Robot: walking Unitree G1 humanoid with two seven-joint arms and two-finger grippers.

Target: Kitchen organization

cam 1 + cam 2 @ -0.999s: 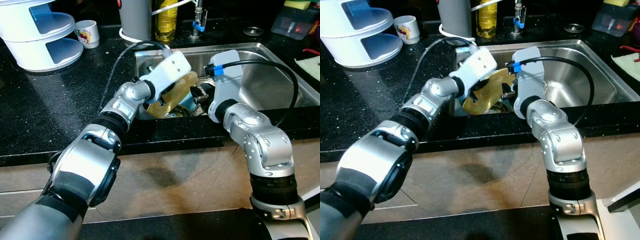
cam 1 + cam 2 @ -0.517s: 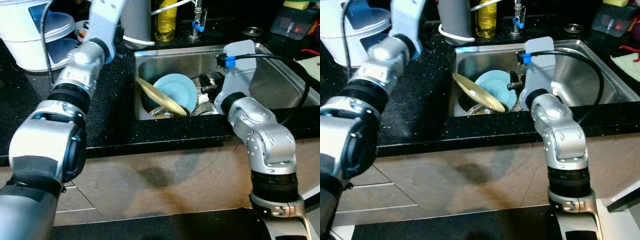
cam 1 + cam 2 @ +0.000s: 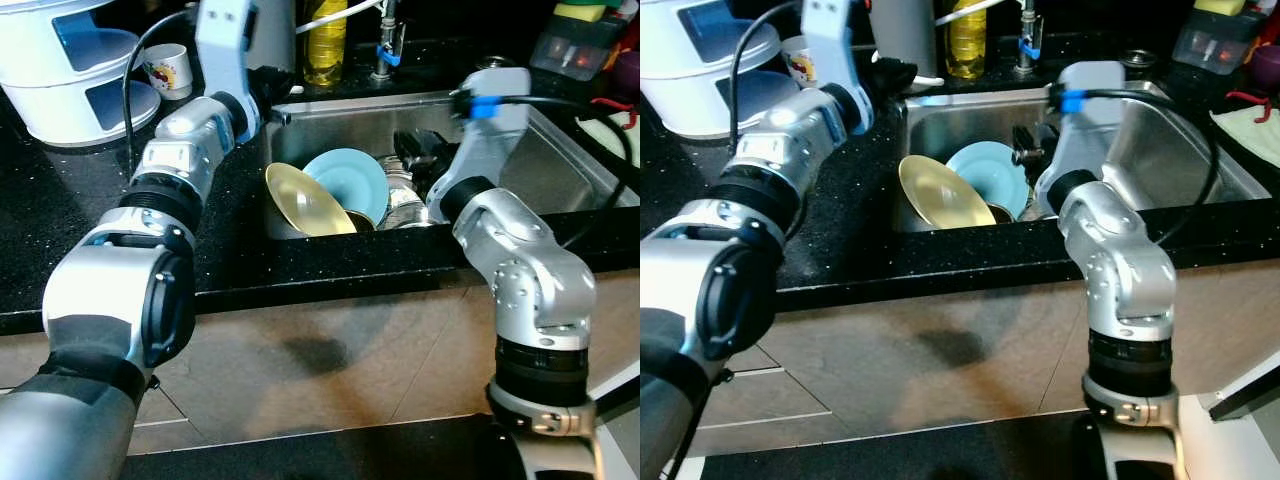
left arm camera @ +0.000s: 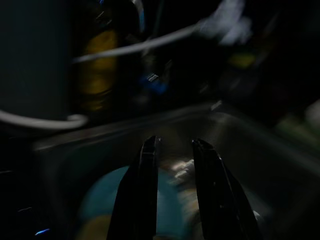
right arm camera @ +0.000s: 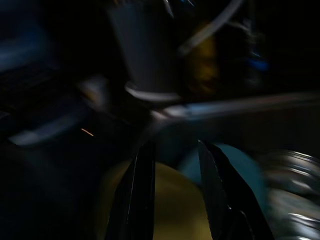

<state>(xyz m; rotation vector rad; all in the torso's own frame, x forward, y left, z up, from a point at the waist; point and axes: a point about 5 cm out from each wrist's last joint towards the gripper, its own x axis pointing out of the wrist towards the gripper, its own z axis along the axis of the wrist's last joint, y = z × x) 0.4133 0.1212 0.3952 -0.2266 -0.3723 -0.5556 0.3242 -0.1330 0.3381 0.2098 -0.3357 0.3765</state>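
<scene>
Just beside right end effector (image 3: pixel 415 158), yellow plate (image 3: pixel 300 200) and blue plate (image 3: pixel 352 181).

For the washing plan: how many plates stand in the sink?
2: a round yellow plate leaning at the steel sink's left end, and a round light-blue plate behind it. More may hide beneath.

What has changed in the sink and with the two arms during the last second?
The left gripper has let go of the yellow plate and risen out of the sink; it now hangs open, empty, above the sink's left rim. The plate now leans free against the blue plate. The right gripper has drawn back a little, open. The white rack, mug and oil bottle stayed.
</scene>
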